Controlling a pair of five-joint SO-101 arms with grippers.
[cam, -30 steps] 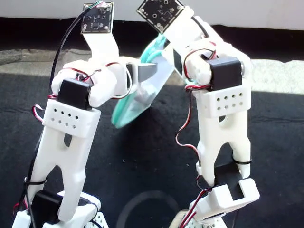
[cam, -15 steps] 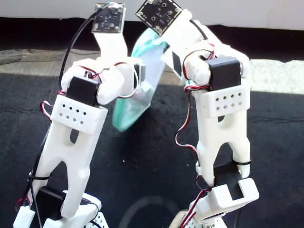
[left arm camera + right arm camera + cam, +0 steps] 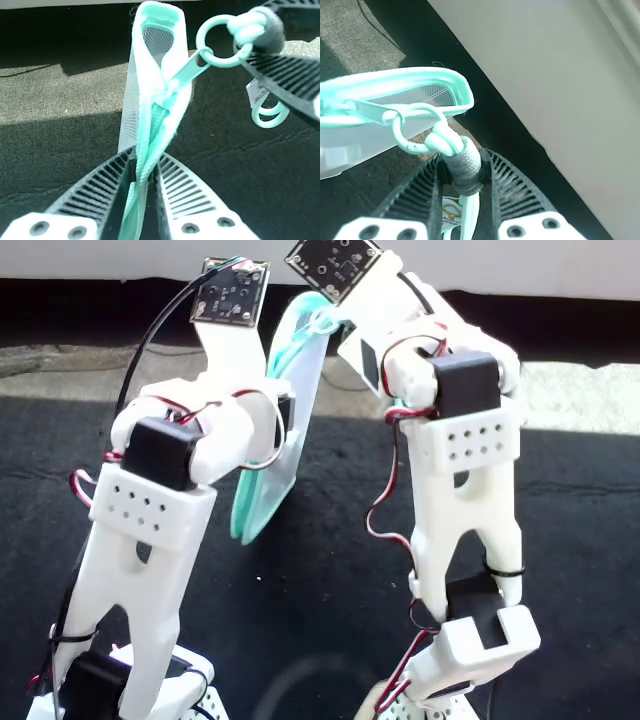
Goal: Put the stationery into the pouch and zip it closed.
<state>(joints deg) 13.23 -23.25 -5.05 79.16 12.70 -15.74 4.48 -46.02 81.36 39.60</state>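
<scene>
While the left jaws pinch the mint-green pouch's (image 3: 300, 370) zip edge mid-air above the bench (image 3: 300, 630), the right jaws clamp the cord tab (image 3: 464, 164) on its zip-pull ring (image 3: 200, 40); best to draw straight along the zip, pouch taut, no twisting.

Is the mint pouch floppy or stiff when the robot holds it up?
Probably bendy but not limp: the pouch hangs fairly flat from the left pincer. Likely light, since a thin edge grip holds it. The zipper cord in the right pincer looks soft.
</scene>
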